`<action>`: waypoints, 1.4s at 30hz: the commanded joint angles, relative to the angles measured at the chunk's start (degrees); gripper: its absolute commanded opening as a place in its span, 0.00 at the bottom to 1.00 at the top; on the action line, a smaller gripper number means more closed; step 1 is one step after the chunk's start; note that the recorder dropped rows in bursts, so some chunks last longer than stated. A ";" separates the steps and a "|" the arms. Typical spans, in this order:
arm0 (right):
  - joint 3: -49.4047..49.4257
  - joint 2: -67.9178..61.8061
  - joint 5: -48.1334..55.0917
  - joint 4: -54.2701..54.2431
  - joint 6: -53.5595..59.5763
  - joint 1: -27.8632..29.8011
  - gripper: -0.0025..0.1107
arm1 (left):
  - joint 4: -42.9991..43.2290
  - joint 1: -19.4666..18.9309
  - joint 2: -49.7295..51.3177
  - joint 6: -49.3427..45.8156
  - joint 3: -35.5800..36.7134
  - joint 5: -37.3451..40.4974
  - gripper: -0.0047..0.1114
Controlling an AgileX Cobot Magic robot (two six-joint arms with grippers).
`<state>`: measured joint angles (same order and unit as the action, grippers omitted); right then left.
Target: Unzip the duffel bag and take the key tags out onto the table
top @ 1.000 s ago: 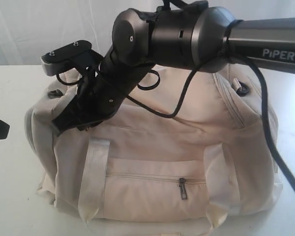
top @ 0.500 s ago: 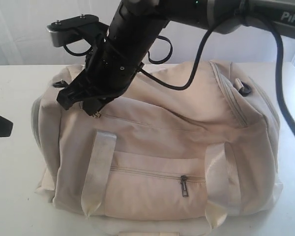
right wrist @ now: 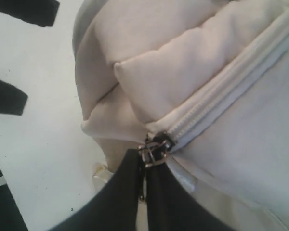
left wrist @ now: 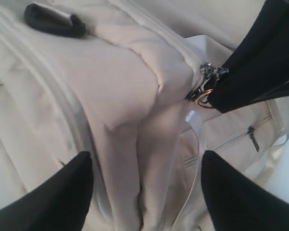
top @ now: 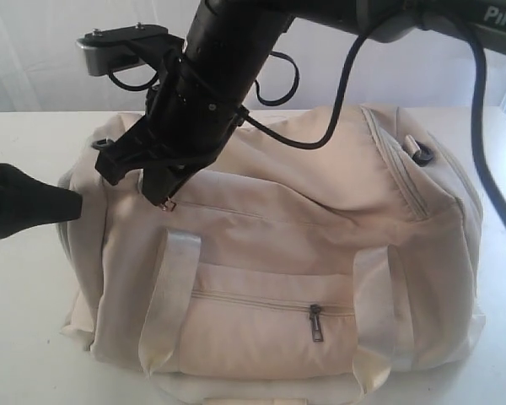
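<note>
The cream duffel bag lies on the white table, its top zipper closed. My right gripper reaches across to the bag's left end and is shut on the dark metal zipper pull, which also shows in the left wrist view as the zipper pull. The left gripper is open beside that same end of the bag; its fingers stand either side of the fabric without touching it. The key tags are hidden.
A front pocket with its own zip pull faces the camera between two webbing straps. A strap ring sits at the bag's right end. The right arm's black cable hangs over the bag.
The left gripper has come in from the left edge up to the bag's end. The right gripper has stayed shut on the zipper pull at the bag's left end.
</note>
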<state>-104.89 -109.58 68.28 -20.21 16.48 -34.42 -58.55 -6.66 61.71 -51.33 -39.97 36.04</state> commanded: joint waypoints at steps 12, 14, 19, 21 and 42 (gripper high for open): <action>-0.54 0.08 1.68 -5.49 3.81 0.24 0.02 | -13.75 0.02 10.05 -21.13 1.35 -2.17 0.71; -0.54 0.08 1.68 -5.27 3.81 0.24 0.02 | -13.75 0.02 9.53 -20.89 0.54 -2.17 0.71; -0.54 0.08 1.68 -5.27 4.28 0.24 0.02 | -13.86 0.02 9.12 -22.44 -0.81 0.39 0.71; -0.54 0.08 1.68 -5.27 4.28 0.24 0.02 | -13.86 0.02 9.85 -23.04 -0.81 1.67 0.71; -0.54 0.08 1.68 -5.17 4.40 0.24 0.02 | -14.90 5.07 15.55 -24.12 -0.81 -0.23 0.04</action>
<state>-104.89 -110.19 69.15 -24.13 20.06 -34.35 -72.48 -2.00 77.30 -75.89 -40.65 32.39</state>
